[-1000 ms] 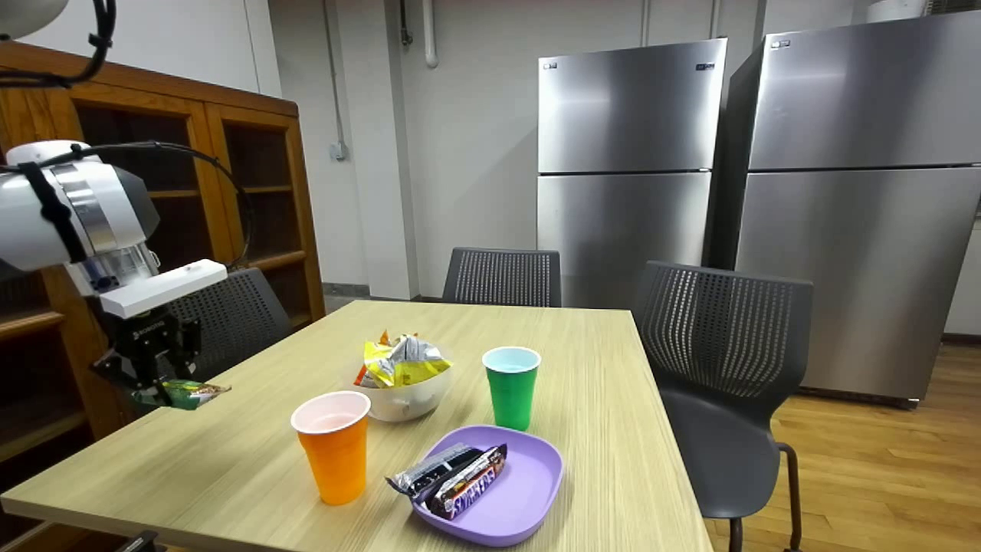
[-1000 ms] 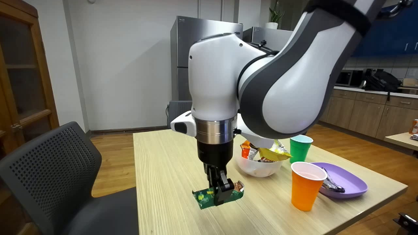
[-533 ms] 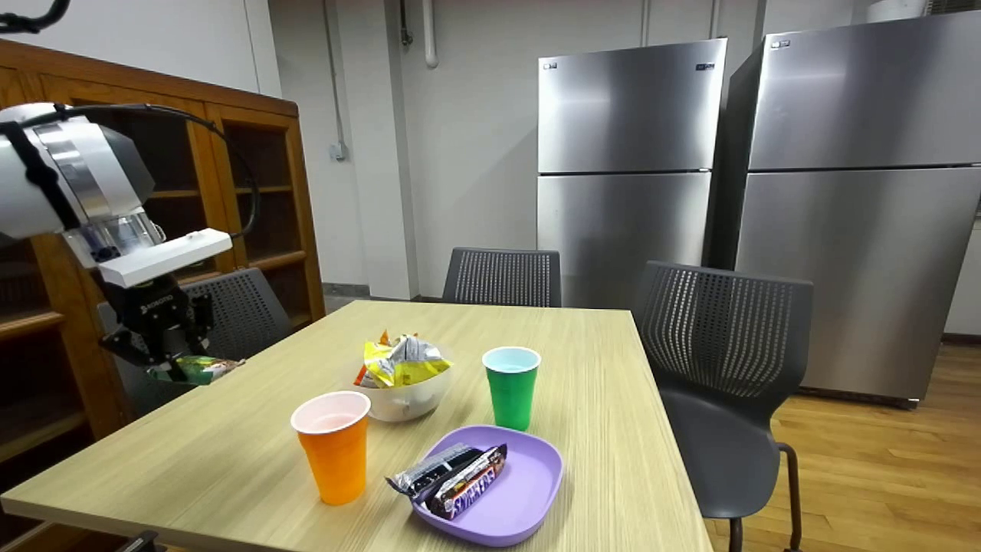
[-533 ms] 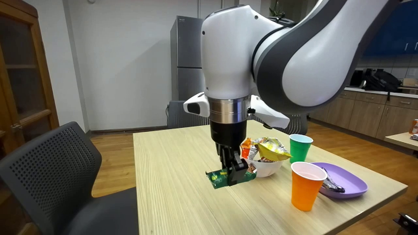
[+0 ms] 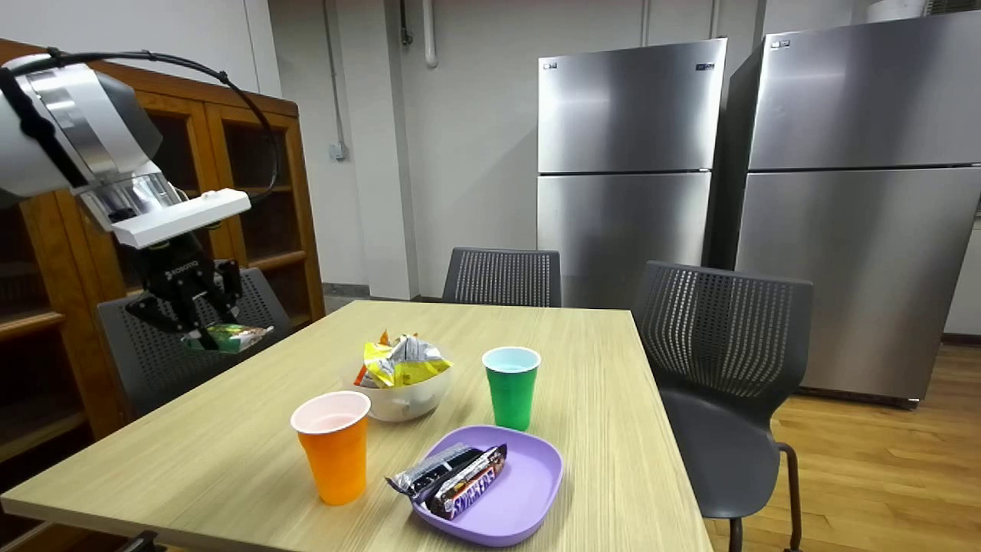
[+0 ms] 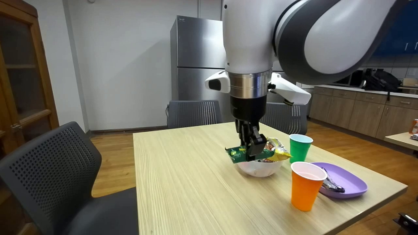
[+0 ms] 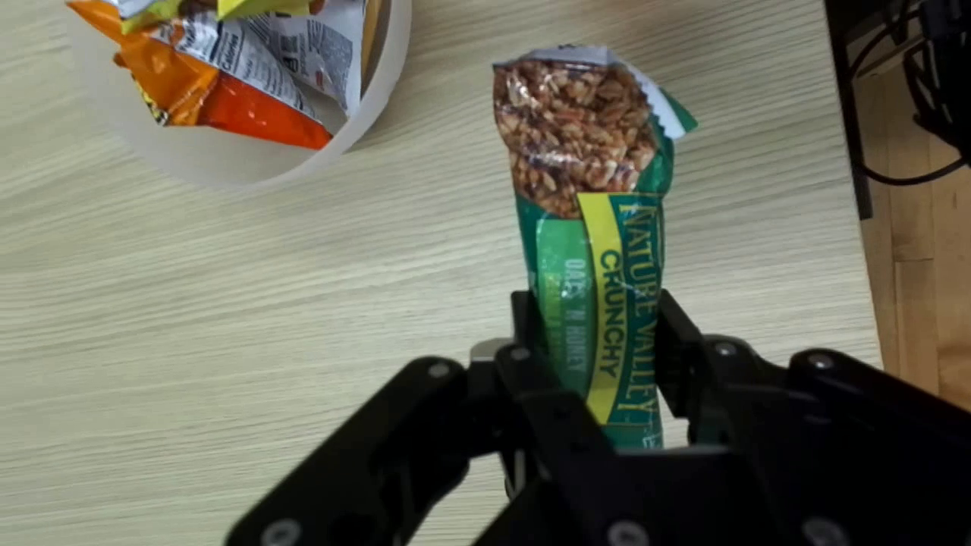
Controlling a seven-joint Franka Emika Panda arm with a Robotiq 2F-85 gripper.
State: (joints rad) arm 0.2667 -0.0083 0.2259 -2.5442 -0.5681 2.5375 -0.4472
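Nature Valley granola bar, long and slim in a crinkled green wrapper, hangs above the pale wood-grain table; the step in hand looks like carrying it, so travel smoothly with plenty of height. The black two-fingered gripper is clamped on it crosswise, an end poking out on each side; avoid sudden turns, or the bar may swivel. A purple rounded-square plate lies well apart and needs little attention. The translucent white bowl, heaped with crumpled foil snack packets, sits near the bar: watch that the overhanging ends don't snag them. The orange plastic cup and green plastic cup stand upright and probably tip easily; give both room. Slim dark fingertips press the bar's narrow sides: squeeze just enough, since the contents may crumble.
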